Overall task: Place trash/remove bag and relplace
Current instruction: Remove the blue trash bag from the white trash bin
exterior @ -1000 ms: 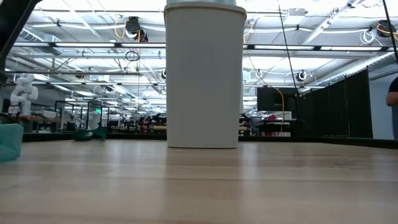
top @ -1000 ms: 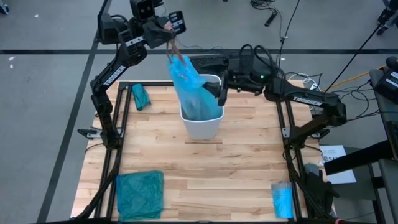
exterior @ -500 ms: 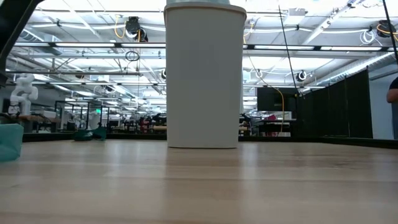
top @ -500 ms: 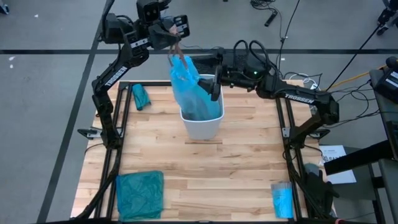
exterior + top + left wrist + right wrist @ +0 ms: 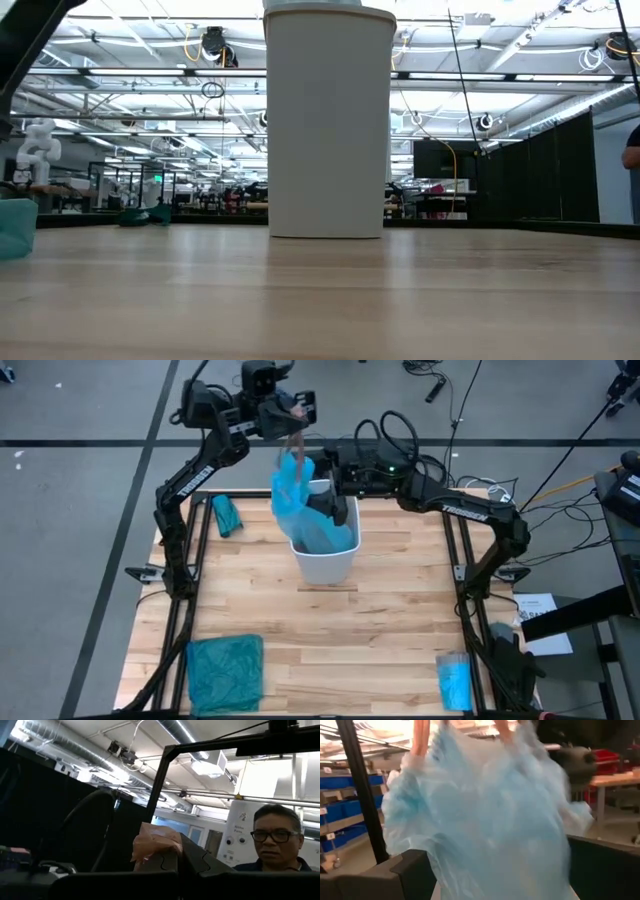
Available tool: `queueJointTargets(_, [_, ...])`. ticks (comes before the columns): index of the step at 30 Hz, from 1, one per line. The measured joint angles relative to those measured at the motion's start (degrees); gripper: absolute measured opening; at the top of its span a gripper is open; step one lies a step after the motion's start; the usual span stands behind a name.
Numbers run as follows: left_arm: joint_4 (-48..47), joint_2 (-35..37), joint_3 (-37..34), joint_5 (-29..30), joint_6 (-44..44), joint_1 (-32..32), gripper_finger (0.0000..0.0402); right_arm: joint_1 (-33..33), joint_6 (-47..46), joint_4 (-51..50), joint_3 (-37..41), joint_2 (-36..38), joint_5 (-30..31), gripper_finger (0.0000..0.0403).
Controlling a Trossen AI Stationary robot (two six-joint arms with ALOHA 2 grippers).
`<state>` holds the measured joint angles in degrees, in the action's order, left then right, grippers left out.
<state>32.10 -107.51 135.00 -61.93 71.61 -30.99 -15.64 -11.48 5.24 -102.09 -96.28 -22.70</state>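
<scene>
My left gripper [image 5: 290, 422], top centre of the high view, has its jaws clamped on the pinkish drawstring [image 5: 293, 440] of the light-blue bin liner [image 5: 296, 495], which hangs half out of the white bin [image 5: 325, 565]. My right gripper [image 5: 338, 510] sits at the bin's far rim, jaws apart around the liner [image 5: 485, 825].

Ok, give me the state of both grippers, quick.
Left gripper: shut on the bag's pinkish drawstring, lifting the bag from the bin.
Right gripper: open, at the bag, holding nothing.
</scene>
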Motion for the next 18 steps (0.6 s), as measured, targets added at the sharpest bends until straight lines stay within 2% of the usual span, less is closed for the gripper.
queueJointTargets(7, [1.02, -0.25, -0.04, 0.04, -0.15, 1.03, 0.0000, -0.45, -1.43, -2.37, -2.87, -4.66, -0.33, 0.0345])
queueJointTargets(12, [4.65, -0.19, -0.04, 0.69, 3.01, 1.01, 0.0000, -1.26, -2.72, -6.51, -2.92, -6.67, -0.43, 0.0345])
queueJointTargets(18, [5.94, 1.85, -0.04, 2.50, 3.10, 1.01, 0.0000, -1.29, -3.05, -7.15, -2.86, -6.74, -0.52, 0.0345])
